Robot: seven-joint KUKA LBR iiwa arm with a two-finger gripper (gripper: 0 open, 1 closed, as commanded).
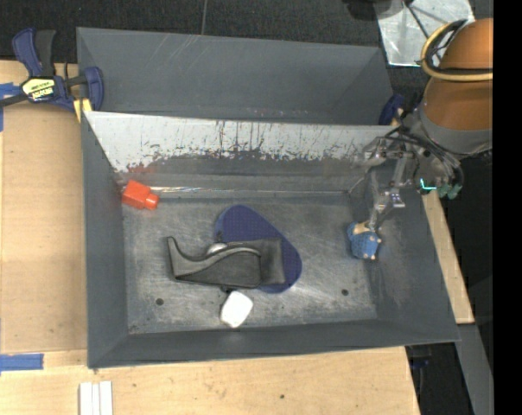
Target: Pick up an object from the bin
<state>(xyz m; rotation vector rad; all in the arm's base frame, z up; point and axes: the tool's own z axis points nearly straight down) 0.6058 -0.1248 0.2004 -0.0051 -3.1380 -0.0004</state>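
Hanging over small blue lump [365, 245], pincer [377, 220], right side

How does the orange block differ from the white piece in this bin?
Colour: the orange block is bright orange, the white piece plain white.
Shape: the orange block looks boxy, the white piece rounder.
Place: the orange block lies alone at the back left of the bin, while the white piece lies near the front wall, right beside a black curved thing.
Both are small and lie loose on the floor.
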